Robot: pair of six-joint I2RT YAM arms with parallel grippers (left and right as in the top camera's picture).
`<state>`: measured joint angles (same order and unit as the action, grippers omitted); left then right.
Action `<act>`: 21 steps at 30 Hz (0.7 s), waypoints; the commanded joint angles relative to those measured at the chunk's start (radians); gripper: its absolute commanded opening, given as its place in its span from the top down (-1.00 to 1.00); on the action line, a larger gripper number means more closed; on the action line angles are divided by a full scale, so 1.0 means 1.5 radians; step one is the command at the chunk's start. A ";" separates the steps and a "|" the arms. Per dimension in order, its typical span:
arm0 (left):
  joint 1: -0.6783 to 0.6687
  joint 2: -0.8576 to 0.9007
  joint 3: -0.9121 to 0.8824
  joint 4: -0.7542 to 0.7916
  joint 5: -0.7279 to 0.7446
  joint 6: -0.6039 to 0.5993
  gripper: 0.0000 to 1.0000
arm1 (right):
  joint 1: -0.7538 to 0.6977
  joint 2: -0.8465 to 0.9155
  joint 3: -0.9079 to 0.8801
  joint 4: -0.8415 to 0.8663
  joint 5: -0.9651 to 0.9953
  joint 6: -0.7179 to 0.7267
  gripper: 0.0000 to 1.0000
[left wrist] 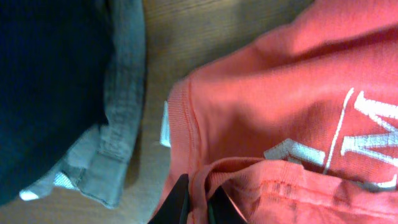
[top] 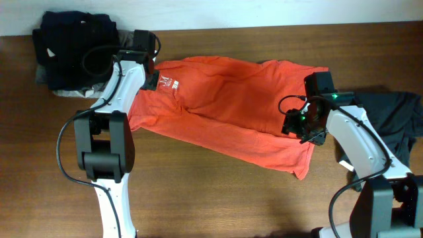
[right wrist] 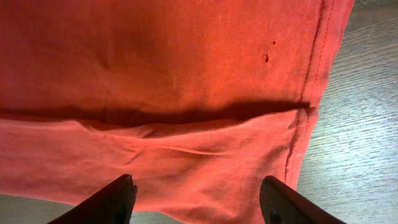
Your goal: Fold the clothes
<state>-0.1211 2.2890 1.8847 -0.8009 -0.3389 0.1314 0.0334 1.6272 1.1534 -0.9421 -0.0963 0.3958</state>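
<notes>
An orange T-shirt (top: 231, 106) with white lettering lies spread across the middle of the wooden table. My left gripper (top: 151, 80) is at its left end and is shut on a fold of the shirt's collar edge (left wrist: 202, 180). The white lettering (left wrist: 348, 143) shows in the left wrist view. My right gripper (top: 301, 129) is open, hovering over the shirt's right end near the hem (right wrist: 305, 112). Its two fingers (right wrist: 199, 199) are spread wide above the orange cloth, holding nothing.
A pile of dark clothes (top: 73, 46) on a grey garment (left wrist: 118, 124) sits at the back left corner. A dark grey garment (top: 390, 119) lies at the right edge. Bare wood runs along the front of the table (top: 218, 198).
</notes>
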 commanded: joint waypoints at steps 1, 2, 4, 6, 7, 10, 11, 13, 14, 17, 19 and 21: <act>0.005 0.004 0.005 0.022 -0.031 0.014 0.81 | -0.001 0.003 -0.002 -0.002 -0.001 0.001 -0.38; 0.005 0.004 0.005 0.026 -0.034 0.020 0.80 | -0.001 0.003 -0.002 -0.002 -0.001 0.000 -0.38; 0.005 0.004 0.005 0.029 -0.034 0.029 0.80 | -0.001 0.003 -0.002 -0.002 -0.001 0.001 -0.38; 0.005 0.004 0.005 0.033 -0.034 0.029 0.80 | -0.001 0.003 -0.002 -0.002 -0.001 0.001 -0.38; 0.005 0.004 0.005 0.037 -0.034 0.029 0.78 | -0.001 0.003 -0.002 -0.002 -0.001 0.001 -0.38; 0.005 0.004 0.005 0.043 -0.039 0.029 -0.20 | -0.001 0.003 -0.002 -0.002 -0.001 0.001 -0.38; 0.005 0.004 0.005 0.043 -0.049 0.029 -0.56 | -0.001 0.003 -0.002 -0.002 -0.001 0.000 -0.38; 0.005 0.004 0.005 0.041 -0.078 0.029 -0.98 | -0.001 0.003 -0.002 -0.002 -0.001 0.001 -0.38; 0.005 0.004 0.005 0.040 -0.098 0.029 -0.98 | -0.001 0.003 -0.002 -0.002 -0.001 0.001 -0.39; 0.005 0.003 0.006 0.030 -0.146 0.028 -0.98 | -0.001 0.003 -0.002 0.001 0.000 0.001 -0.38; 0.004 0.003 0.010 0.015 -0.149 0.028 -0.98 | -0.001 0.003 -0.002 0.009 0.000 0.001 -0.38; 0.001 0.002 0.015 0.001 -0.148 0.011 -0.99 | -0.001 0.003 -0.002 0.019 -0.001 0.001 -0.44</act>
<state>-0.1211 2.2890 1.8851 -0.7811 -0.5098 0.1642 0.0334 1.6272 1.1534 -0.9268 -0.0963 0.3969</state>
